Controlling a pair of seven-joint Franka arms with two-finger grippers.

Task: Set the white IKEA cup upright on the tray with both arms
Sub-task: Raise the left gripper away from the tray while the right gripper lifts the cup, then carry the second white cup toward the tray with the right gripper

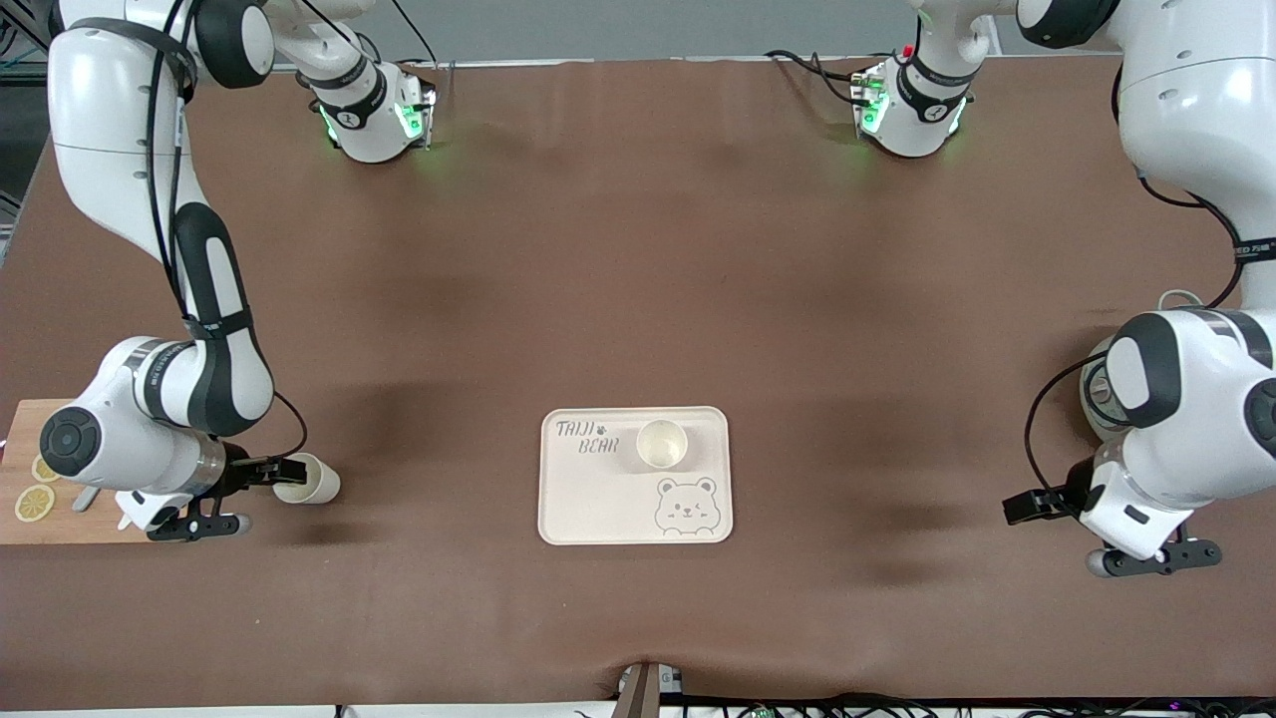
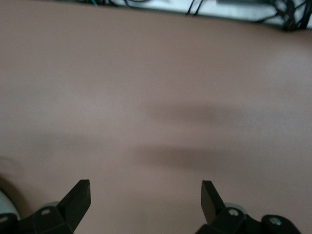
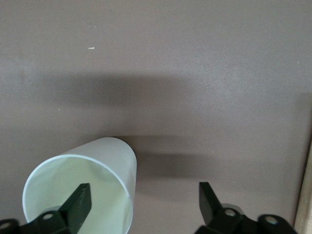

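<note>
The white cup (image 1: 309,483) I'm after lies on its side on the bare bench near the right arm's end, just beside the wooden cutting board (image 1: 20,529) with its lemon slices (image 1: 34,504). Its open mouth faces my right gripper (image 1: 282,472). In the right wrist view one finger (image 3: 78,202) sits inside the mouth, the other (image 3: 207,197) well outside the wall, so the fingers are spread and not yet clamped on anything.

A second cup (image 1: 662,443) already stands upright on the tray (image 1: 598,499), near the edge farthest from the front camera, beside the lettering. The tray lies mid-bench, toward the front edge.

To do this pinch well, I judge I should close on the cup wall with the inner finger well inside the rim, squeezing gently since a thin wall may slip or roll. Then lift, turn the mouth upward, and aim for the bare part of the tray away from the standing cup.

The left gripper (image 1: 1027,504) moves with fingers spread wide over bare bench at the left arm's end.
</note>
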